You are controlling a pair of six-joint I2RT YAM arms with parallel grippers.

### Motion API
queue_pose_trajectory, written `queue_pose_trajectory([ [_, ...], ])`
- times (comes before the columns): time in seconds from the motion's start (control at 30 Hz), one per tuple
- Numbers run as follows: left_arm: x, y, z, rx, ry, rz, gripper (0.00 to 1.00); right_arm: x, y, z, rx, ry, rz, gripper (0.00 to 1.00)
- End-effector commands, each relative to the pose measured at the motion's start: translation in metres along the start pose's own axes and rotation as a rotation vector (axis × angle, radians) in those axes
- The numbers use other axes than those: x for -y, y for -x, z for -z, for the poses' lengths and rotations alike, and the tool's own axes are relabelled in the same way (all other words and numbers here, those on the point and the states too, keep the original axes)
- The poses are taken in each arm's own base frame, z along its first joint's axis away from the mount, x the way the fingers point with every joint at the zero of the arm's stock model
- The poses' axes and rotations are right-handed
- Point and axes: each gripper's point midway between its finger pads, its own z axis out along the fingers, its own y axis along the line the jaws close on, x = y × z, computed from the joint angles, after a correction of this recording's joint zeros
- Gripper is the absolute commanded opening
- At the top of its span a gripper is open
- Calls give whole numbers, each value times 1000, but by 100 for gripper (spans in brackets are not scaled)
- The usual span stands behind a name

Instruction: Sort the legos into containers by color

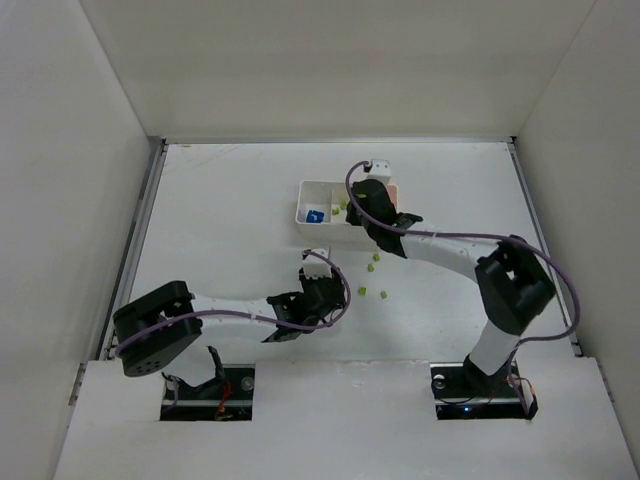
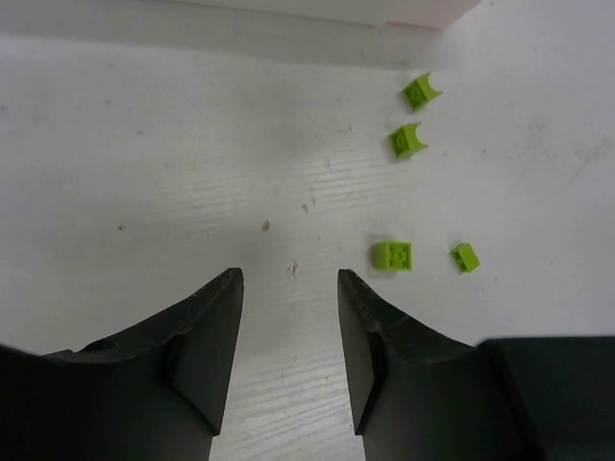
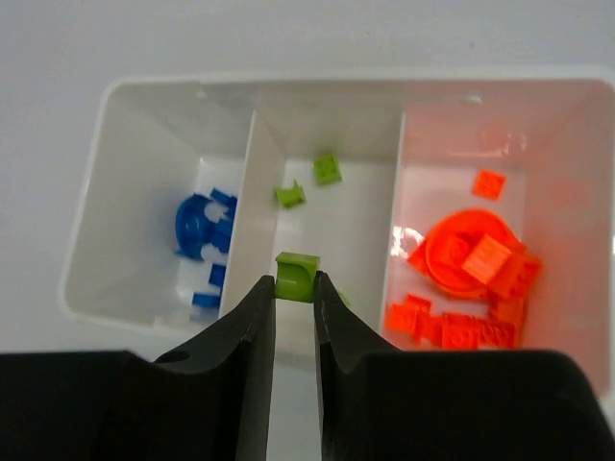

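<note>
So our right gripper (image 3: 293, 284) had a green brick (image 3: 297, 270) pinched right above the middle compartment (image 3: 348, 232). Left gripper (image 2: 289, 279) sat open, empty.

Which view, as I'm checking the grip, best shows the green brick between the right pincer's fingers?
Right wrist: the green brick fills the gap at the right pincer tips, over the tray and its middle compartment. Top external: the right arm hides it. Left wrist: only other loose green bricks.
</note>
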Motion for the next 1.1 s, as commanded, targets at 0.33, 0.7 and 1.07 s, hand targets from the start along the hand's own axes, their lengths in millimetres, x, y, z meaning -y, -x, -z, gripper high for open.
queue_pose_trajectory([
  [0.33,67,-21,-21,-48,-111,-26,45,18,36,27,134,-30,-25,45],
  [0.7,74,-39,-48,-93,-73,-95,39,88,-58,91,14,-77,-160,42],
  [1.07,72,31,-37,24,-63,-76,12,92,-130,117,-167,-47,-141,36],
])
